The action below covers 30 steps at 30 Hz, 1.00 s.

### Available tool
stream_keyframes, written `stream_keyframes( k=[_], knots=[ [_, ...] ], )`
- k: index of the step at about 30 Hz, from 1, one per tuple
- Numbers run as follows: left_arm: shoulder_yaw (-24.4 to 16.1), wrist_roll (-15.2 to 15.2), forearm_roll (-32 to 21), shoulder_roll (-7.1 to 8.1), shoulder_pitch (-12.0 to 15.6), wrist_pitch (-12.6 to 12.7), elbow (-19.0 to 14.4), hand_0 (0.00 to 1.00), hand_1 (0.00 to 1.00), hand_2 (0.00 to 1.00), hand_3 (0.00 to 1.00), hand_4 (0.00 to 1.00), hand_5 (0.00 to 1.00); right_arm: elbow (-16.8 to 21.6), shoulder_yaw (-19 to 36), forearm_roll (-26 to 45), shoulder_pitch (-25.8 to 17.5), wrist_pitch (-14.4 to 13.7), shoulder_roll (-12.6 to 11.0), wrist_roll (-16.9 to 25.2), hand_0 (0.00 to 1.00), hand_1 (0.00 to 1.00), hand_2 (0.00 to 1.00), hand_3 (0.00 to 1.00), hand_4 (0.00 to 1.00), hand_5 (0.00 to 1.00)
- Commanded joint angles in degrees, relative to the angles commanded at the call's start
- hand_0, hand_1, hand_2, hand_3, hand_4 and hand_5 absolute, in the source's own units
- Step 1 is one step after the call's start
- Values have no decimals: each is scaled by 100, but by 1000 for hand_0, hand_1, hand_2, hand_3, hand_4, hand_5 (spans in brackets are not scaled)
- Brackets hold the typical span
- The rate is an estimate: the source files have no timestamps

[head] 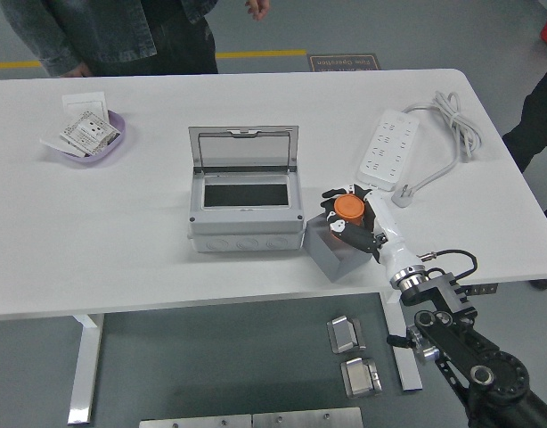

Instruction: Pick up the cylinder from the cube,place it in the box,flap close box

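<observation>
Gripping one orange cylinder, right hand tops one grey cube.

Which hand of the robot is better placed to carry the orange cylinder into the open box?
The right hand. Its fingers already grasp the orange cylinder above the grey cube, beside the open box. No left hand is in view.

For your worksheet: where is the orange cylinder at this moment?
In the head view the orange cylinder sits right of centre, gripped in the right hand above the grey cube, just right of the open box.
</observation>
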Motion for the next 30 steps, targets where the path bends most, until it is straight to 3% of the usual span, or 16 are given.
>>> stream_keyframes(
  k=[1,11,24,25,30],
  knots=[
    [-1,-9,-6,-2,-2,-7,0,707,711,675,788,760,444,17,7,-31,6,-1,-10,-10,642,409,375,367,83,2],
    [-36,-27,42,-23,3,-31,0,705,711,675,788,759,444,82,21,-233,64,-36,-56,-81,643,417,376,372,85,2],
    [-110,-21,141,-24,8,-29,0,702,707,673,788,758,448,265,-353,-603,531,-429,-182,-157,647,440,413,412,103,2],
    [-114,-20,146,-24,8,-28,0,701,707,673,787,759,455,254,-417,-703,608,-480,-191,-196,312,309,415,414,82,2],
    [-172,-17,215,-16,11,-18,0,701,707,673,787,759,455,163,-719,-1242,1008,-707,-213,-464,312,309,415,414,82,2]
  ],
)
